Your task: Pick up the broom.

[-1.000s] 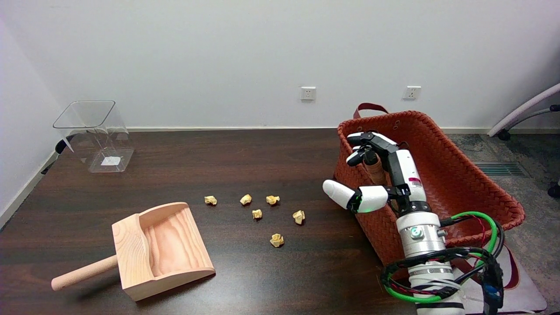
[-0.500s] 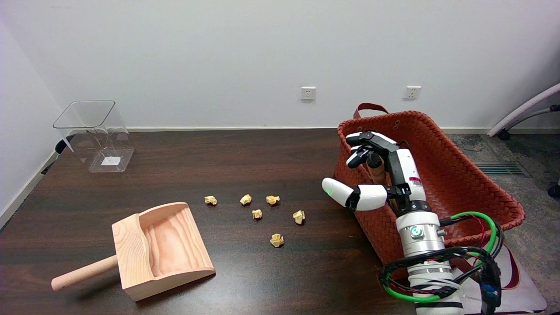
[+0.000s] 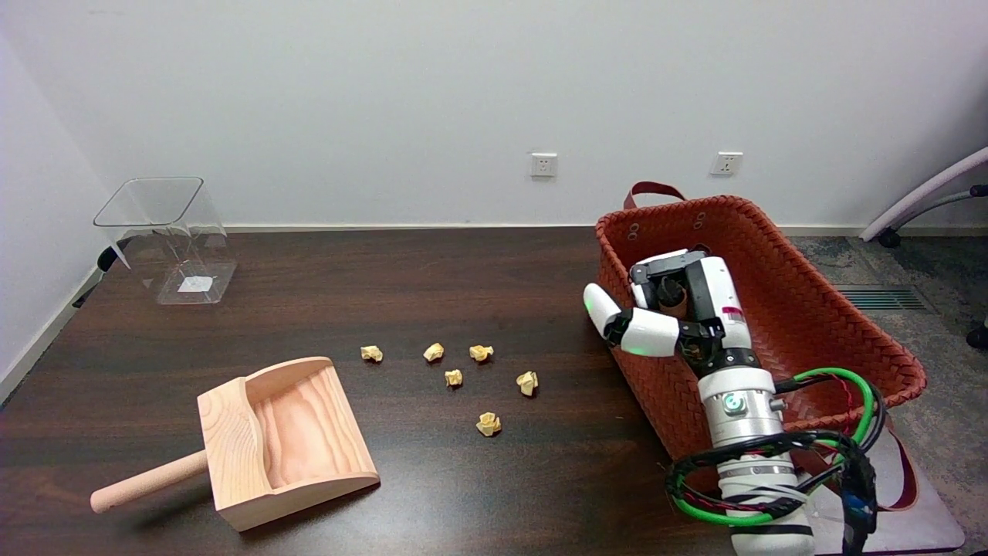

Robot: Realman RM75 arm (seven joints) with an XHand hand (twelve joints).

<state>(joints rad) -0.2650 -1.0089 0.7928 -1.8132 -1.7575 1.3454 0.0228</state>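
The broom stands inside the woven red-brown basket (image 3: 795, 309) at the table's right end. Only the brown round top of its handle (image 3: 673, 294) shows; the rest is hidden by the basket wall and my hand. My right hand (image 3: 698, 297) reaches into the basket from the lower right. Its fingers are curled around the handle top, and its thumb (image 3: 617, 318) angles out to the left over the basket's near-left rim.
A wooden dustpan (image 3: 285, 432) lies at the front left of the dark table (image 3: 432, 270). Several crumpled yellow paper balls (image 3: 488, 423) are scattered mid-table. A clear plastic bin (image 3: 166, 239) stands at the back left. Green and black cables loop around my forearm (image 3: 772, 463).
My fingers, stretched past the handle before, have curled down around its top. The thumb has swung up and in toward the basket rim. The handle top has shifted slightly right.
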